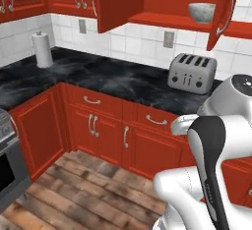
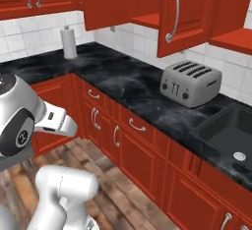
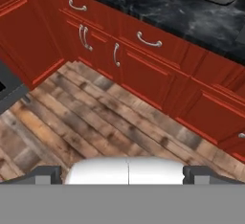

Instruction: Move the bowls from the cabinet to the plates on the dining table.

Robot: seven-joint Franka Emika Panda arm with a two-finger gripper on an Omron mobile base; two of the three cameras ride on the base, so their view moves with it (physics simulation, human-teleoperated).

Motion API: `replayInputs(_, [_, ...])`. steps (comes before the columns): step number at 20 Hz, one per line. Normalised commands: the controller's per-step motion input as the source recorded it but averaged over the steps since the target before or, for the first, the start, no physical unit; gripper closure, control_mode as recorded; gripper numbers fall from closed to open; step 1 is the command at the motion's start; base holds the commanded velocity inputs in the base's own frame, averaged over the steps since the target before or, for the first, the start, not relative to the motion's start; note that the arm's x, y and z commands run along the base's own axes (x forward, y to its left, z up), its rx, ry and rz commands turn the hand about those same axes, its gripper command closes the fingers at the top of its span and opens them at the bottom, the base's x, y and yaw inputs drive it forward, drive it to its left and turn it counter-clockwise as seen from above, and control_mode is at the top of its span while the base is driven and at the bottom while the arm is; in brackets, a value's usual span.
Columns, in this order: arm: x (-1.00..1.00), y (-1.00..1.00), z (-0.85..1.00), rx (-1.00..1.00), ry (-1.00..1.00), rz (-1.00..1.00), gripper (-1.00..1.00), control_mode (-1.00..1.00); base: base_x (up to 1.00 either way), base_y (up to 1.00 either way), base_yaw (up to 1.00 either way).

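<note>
The arm [image 1: 211, 165] stands folded at the lower right of the left base view; the gripper [image 3: 128, 173] points downward, fingers spread wide, holding nothing.

White tiled wall [image 1: 128, 40], plank floor [image 3: 95, 122], apparently a sink [image 2: 231, 130].

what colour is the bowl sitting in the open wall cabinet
The bowl is mottled white-grey, stone-like; the left base view shows it best.
</note>
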Motion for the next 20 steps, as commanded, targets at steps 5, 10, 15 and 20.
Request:
replayInputs(5, [0.0, 0.0, 0.0, 0.0, 0.0, 0.0, -1.0, 1.0, 0.43, 0.01, -0.45])
replayInputs(10, [0.0, 0.0, 0.0, 0.0, 0.0, 0.0, -1.0, 1.0, 0.29, 0.37, -0.35])
replayInputs(15, [0.0, 0.0, 0.0, 0.0, 0.0, 0.0, -1.0, 1.0, 0.38, 0.5, -0.31])
replayInputs(20, [0.0, 0.0, 0.0, 0.0, 0.0, 0.0, -1.0, 1.0, 0.47, 0.39, -0.28])
